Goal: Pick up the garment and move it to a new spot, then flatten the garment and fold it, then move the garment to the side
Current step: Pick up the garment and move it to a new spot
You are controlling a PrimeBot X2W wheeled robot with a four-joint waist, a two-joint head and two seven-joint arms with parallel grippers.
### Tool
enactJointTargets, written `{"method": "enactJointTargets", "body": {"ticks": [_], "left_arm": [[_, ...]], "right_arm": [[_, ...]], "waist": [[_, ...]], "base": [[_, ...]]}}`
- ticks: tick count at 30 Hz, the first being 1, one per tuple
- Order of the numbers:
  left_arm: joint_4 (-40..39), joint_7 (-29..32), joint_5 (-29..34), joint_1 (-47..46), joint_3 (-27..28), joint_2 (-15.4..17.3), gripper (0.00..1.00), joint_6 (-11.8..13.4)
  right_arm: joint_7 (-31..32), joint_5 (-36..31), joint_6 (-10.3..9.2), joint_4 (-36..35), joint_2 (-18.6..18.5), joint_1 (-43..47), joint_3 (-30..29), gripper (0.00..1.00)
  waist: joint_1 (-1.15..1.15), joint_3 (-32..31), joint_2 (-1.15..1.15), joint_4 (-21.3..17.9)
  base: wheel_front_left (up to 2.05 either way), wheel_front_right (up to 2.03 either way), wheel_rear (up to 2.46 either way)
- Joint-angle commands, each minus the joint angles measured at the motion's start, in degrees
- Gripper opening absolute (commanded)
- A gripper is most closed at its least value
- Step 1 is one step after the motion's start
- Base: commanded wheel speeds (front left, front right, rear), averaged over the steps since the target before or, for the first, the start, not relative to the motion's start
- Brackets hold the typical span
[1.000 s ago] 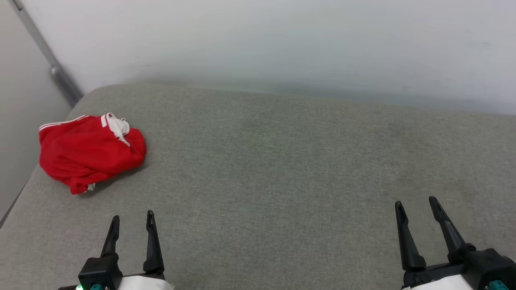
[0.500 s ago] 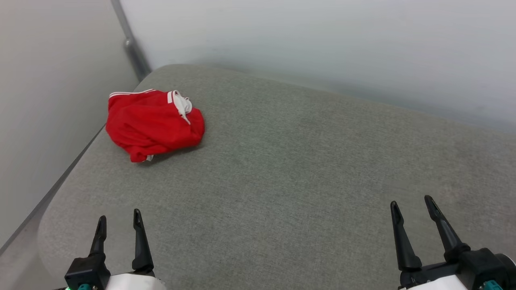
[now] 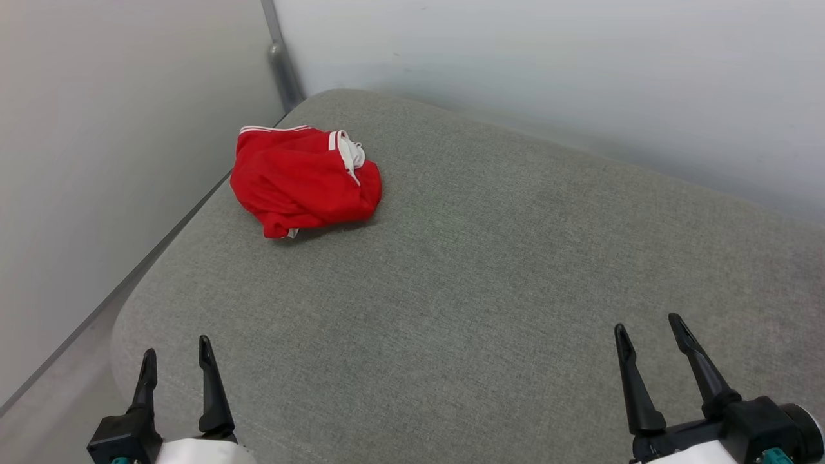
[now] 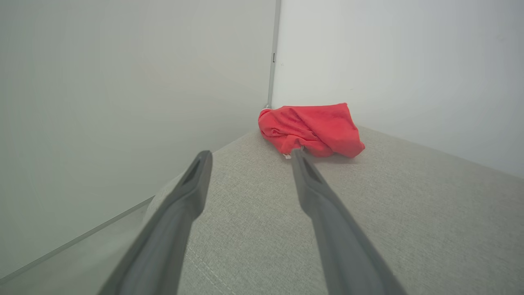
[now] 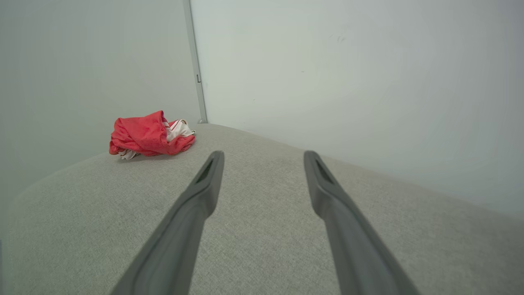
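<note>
The garment (image 3: 303, 183) is a crumpled red heap with white striped trim, lying at the far left corner of the grey cushioned surface (image 3: 464, 277). The left wrist view shows the garment (image 4: 313, 129) just beyond the fingers, and the right wrist view has the garment (image 5: 149, 135) off to the left. My left gripper (image 3: 177, 352) is at the lower left, open and holding nothing, well short of the garment. My right gripper (image 3: 648, 324) stands open at the lower right, far from it. In the wrist views the left gripper (image 4: 250, 153) and the right gripper (image 5: 264, 154) are both spread wide.
Pale walls (image 3: 116, 129) meet in a corner right behind the garment, with a grey vertical strip (image 3: 280, 61) in the seam. The cushion's left edge (image 3: 138, 296) drops to a narrow gap along the left wall. The broad grey surface stretches to the right.
The whole head view has swung to the left, so the camera has turned; the garment now sits nearer the picture's middle. Both grippers stay open at the bottom.
</note>
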Motion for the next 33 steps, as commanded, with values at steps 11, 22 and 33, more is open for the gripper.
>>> {"method": "enactJointTargets", "body": {"ticks": [11,22,33], "left_arm": [[3.48,-0.17,-1.06,-10.98,6.48,0.49,1.00,-4.62],[14.24,-0.16,-5.29,-37.87,16.01,10.82,1.00,-10.79],[31.18,2.16,-9.40,-57.48,13.24,24.10,1.00,-12.97]], "right_arm": [[-0.10,-3.52,-0.03,-1.45,-0.01,-2.42,-1.31,1.00],[-0.11,-10.15,-0.02,-5.53,-0.01,-9.19,-4.14,1.00],[-0.10,-13.21,-0.02,-11.39,-0.01,-13.39,-5.50,1.00]], "waist": [[0.00,5.07,0.00,-2.67],[0.00,18.03,0.00,-7.71],[0.00,27.42,0.00,-11.47]], "base": [[0.00,0.00,0.00],[0.00,0.00,0.00],[0.00,0.00,0.00]]}}
